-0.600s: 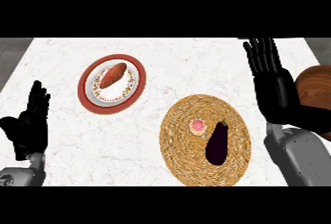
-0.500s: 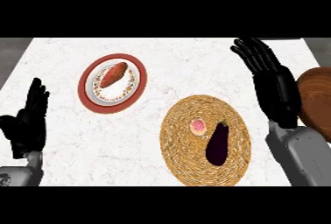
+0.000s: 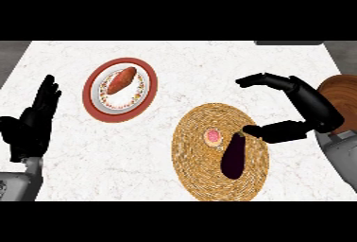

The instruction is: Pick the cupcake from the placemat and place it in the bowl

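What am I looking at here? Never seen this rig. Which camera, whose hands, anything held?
This is one camera at the robot's head, looking steeply down at a white marble counter. The two black hands on grey forearms belong to a humanoid robot.

The left hand rests open near the view's left edge, fingers up. The right hand is open above the right side of a woven round placemat, thumb and fingers spread; its thumb tip is near the top of the eggplant. It holds nothing.

On the placemat lie a small pink cupcake and a dark eggplant. Farther left is a red-rimmed plate with a reddish-brown food item, maybe a sweet potato. The brown bowl shows at the right edge, partly hidden by the right arm.

The cupcake is meant to go into that bowl; it is not yet picked up.
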